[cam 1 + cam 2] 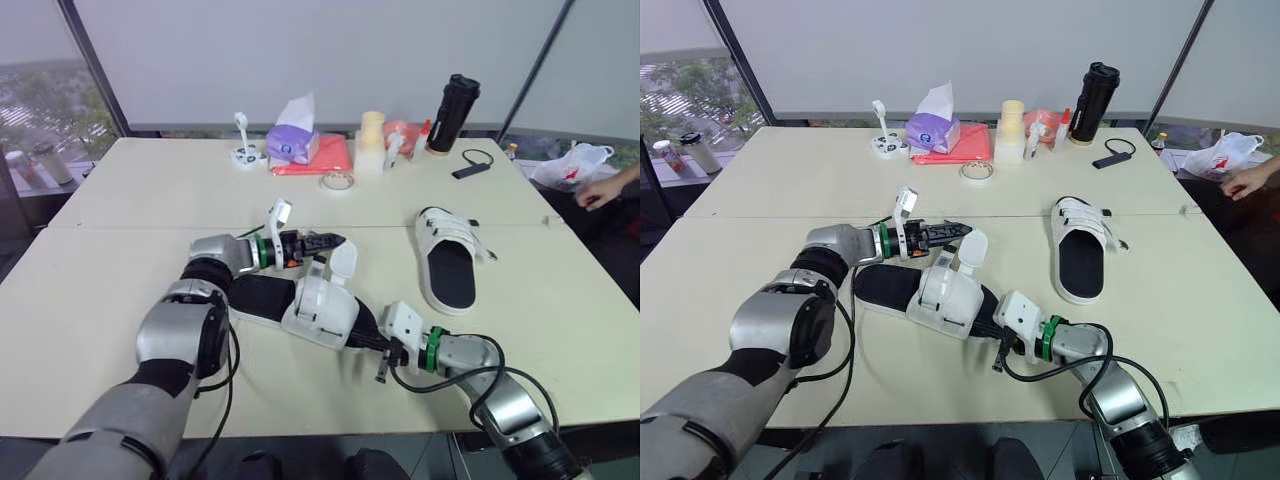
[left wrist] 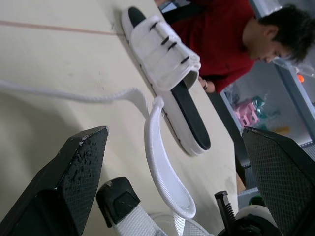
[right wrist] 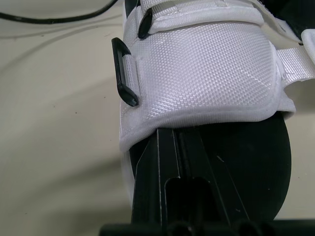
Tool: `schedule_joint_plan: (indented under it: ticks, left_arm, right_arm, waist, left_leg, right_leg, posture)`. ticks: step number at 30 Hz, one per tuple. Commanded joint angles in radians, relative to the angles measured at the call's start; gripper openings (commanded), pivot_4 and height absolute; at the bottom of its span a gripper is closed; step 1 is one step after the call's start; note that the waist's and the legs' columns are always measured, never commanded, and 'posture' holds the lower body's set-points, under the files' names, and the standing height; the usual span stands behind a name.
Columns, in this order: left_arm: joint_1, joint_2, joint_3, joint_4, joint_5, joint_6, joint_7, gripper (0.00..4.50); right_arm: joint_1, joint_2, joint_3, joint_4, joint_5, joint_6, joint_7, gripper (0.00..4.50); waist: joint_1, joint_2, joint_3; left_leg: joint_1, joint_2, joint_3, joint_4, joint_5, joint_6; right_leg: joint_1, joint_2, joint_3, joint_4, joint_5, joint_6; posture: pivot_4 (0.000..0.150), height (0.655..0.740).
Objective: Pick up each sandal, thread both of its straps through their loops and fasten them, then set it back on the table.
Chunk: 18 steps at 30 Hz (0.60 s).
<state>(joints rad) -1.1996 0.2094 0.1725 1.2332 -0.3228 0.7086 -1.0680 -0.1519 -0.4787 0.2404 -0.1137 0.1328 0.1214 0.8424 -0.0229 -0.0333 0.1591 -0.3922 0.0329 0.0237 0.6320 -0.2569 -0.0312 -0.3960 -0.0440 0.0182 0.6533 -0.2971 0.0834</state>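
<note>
The near sandal (image 1: 320, 310), black-soled with a white upper, lies on the table (image 1: 120, 290) in front of me. My right gripper (image 1: 372, 342) is shut on its near end, both fingers (image 3: 182, 172) lying on the black insole at the upper's edge beside a black loop (image 3: 123, 73). Two loose white straps stand up from it, one wide and one with a black tip. My left gripper (image 1: 330, 242) is open beside the wide strap, which curves between its fingers (image 2: 74, 182). The second sandal (image 1: 447, 255) lies flat to the right with its straps across the upper.
Along the far edge stand a purple tissue box (image 1: 292, 143), a red cloth (image 1: 325, 155), a tape roll (image 1: 337, 181), a cream cylinder (image 1: 371, 140) and a black bottle (image 1: 455, 113). A person's hand (image 1: 605, 188) rests past the right edge.
</note>
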Motion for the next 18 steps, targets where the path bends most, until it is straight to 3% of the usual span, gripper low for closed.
schedule_joint_plan:
  ticks: [1, 11, 14, 18]
  left_arm:
    - [-0.059, -0.007, 0.015, 0.007, 0.002, 0.013, 0.003, 4.49]
    - [-0.09, -0.08, 0.123, 0.076, -0.034, -0.014, 0.159, 4.49]
    - [-0.097, -0.104, 0.175, 0.084, -0.05, -0.077, 0.237, 3.68]
    - [-0.108, -0.114, 0.231, 0.087, -0.068, -0.121, 0.276, 1.78]
  right_arm:
    - [0.01, 0.003, 0.034, 0.048, -0.037, 0.015, -0.005, 0.0]
    - [0.004, 0.013, 0.042, 0.068, -0.046, 0.001, -0.024, 0.0]
    - [0.006, 0.014, 0.043, 0.067, -0.049, -0.001, -0.031, 0.0]
    - [0.01, 0.011, 0.033, 0.063, -0.05, -0.004, -0.042, 0.0]
  waist:
    - [0.001, 0.0, 0.0]
    - [0.002, 0.0, 0.0]
    - [0.003, 0.0, 0.0]
    - [0.002, 0.0, 0.0]
  left_leg:
    - [0.0, 0.0, 0.0, 0.0, 0.0, 0.0]
    - [0.0, 0.0, 0.0, 0.001, 0.0, 0.0]
    - [0.0, 0.0, 0.0, 0.001, 0.0, 0.0]
    - [0.001, 0.0, 0.0, 0.001, 0.0, 0.0]
  right_leg:
    - [0.0, 0.0, 0.0, 0.0, 0.0, 0.0]
    - [0.0, 0.0, 0.0, 0.001, 0.0, 0.0]
    - [0.0, 0.0, 0.0, 0.001, 0.0, 0.0]
    - [0.0, 0.0, 0.0, 0.001, 0.0, 0.0]
  posture:
    - [0.15, 0.74]
    - [0.15, 0.74]
    - [0.15, 0.74]
    - [0.15, 0.74]
